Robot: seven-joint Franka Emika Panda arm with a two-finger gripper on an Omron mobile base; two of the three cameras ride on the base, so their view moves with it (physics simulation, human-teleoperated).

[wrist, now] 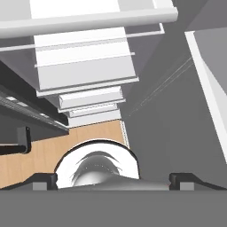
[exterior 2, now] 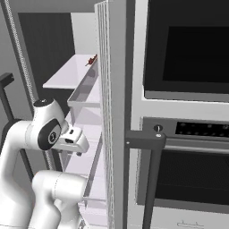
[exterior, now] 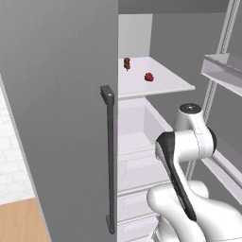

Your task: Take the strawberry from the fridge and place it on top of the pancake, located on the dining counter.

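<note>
Grey fridge [exterior: 61,118] walls close the scene, one door shut with its dark bar handle [exterior: 109,160] running down the front, the other swung wide so the white shelf [exterior: 160,85] and clear drawers [exterior: 142,132] show inside. Beside the fridge in the right base view stands a dark oven [exterior 2: 188,49] with a bar handle across its lower door.

From the hand camera the claw [wrist: 113,179] points downward, past the stacked drawer fronts to a strip of light wood floor [wrist: 57,146]. Its two dark fingertips [wrist: 44,181] stand far apart at the bottom corners of that view, with nothing between them: the claw is wide open and holds nothing.

On the shelf lies the strawberry [exterior: 149,77], a small bright red berry near the middle of the white surface, well above the claw and farther back into the fridge. Just beside it, deeper in, stands a small dark brownish-red item [exterior: 126,63], upright and apart from the berry. In the right base view a reddish speck [exterior 2: 91,60] shows at the shelf's far edge behind the door shelves; it is probably one of these two, but it is too small to tell which.

Elbow and forearm of the arm [exterior: 182,156] fold in front of the drawers, below the shelf.
</note>
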